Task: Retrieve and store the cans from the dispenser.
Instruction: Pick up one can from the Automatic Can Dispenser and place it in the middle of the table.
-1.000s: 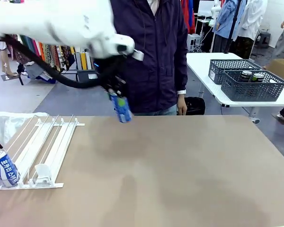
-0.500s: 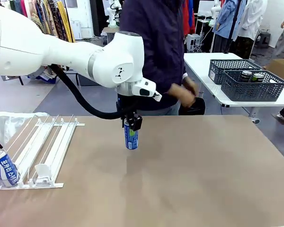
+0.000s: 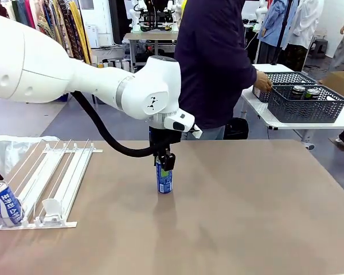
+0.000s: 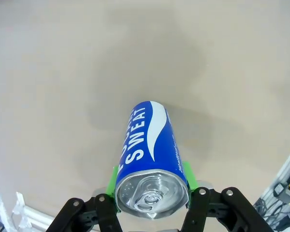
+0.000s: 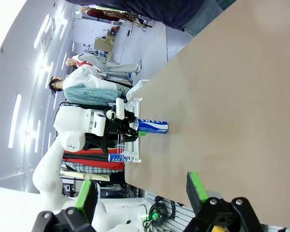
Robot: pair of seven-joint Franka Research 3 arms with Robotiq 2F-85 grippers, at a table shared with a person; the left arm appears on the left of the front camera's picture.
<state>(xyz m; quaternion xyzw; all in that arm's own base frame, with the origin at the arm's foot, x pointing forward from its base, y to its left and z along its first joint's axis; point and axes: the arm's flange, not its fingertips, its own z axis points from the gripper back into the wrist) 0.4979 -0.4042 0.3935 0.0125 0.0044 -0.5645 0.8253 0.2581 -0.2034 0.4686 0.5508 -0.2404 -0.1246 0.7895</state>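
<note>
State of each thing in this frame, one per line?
left gripper: shut on held blue can.
held blue can: upright, base on table.
right gripper: open, empty.
dispenser: holds one can.
second blue can: leaning at dispenser's near end.
grey basket: holds two black cans.

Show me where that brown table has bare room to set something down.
Bare: the right half of the brown tabletop, from the blue drink can in the left gripper to the right edge, and the strip between that can and the white wire dispenser. Crowded: the left end, with the dispenser and a second blue can.
</note>
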